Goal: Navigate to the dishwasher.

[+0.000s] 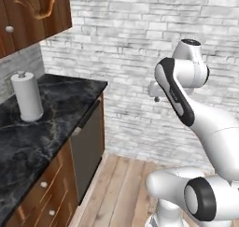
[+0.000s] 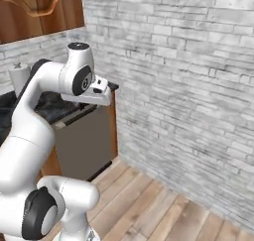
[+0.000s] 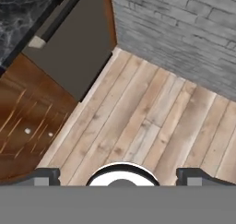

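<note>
The dishwasher [image 1: 88, 151] is seen at the counter's [image 1: 42, 123] far end, left of the base, beside the brick wall [image 2: 188, 86]. Approach judged nearly complete. The gripper [image 3: 119, 176] is spread wide, empty.

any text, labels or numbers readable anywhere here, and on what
None: no readable text in any view.
The dishwasher has a plain dark grey front with no brand or label.
The paper towel roll is blank white.
The black marble counter, the brown drawers and the brick wall carry no writing or signs.
</note>
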Controlling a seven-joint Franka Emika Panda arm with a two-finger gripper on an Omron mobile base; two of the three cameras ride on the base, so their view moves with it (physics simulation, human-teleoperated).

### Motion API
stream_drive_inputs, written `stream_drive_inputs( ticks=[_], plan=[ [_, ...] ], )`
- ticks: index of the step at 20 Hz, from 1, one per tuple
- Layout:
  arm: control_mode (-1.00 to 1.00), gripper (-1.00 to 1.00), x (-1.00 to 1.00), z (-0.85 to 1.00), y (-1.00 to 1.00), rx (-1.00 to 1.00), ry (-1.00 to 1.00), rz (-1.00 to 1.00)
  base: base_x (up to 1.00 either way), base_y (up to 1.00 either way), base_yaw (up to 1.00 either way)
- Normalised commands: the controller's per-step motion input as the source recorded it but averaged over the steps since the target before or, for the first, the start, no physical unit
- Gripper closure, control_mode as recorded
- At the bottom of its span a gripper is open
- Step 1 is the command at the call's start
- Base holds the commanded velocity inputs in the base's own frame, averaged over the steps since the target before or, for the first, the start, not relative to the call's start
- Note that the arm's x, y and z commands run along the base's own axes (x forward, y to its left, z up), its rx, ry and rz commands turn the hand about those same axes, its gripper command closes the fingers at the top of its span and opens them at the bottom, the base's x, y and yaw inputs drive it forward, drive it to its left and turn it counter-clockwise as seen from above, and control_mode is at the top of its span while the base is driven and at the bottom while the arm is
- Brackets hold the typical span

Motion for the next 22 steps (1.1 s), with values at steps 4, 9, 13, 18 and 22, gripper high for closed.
stream_drive_inputs(
  ticks=[4, 9, 13, 18, 22],
  plan=[
    [1.0, -1.0, 0.0, 0.0, 0.0, 0.0, 0.0, 0.0, 0.95, 0.0, 0.45],
    [1.0, -1.0, 0.0, 0.0, 0.0, 0.0, 0.0, 0.0, 0.69, 0.0, 0.58],
    [1.0, -1.0, 0.0, 0.0, 0.0, 0.0, 0.0, 0.0, 0.51, 0.0, 0.65],
    [1.0, -1.0, 0.0, 0.0, 0.0, 0.0, 0.0, 0.0, 0.52, -0.07, 0.58],
    [1.0, -1.0, 0.0, 0.0, 0.0, 0.0, 0.0, 0.0, 0.74, -0.28, 0.41]
  ],
)
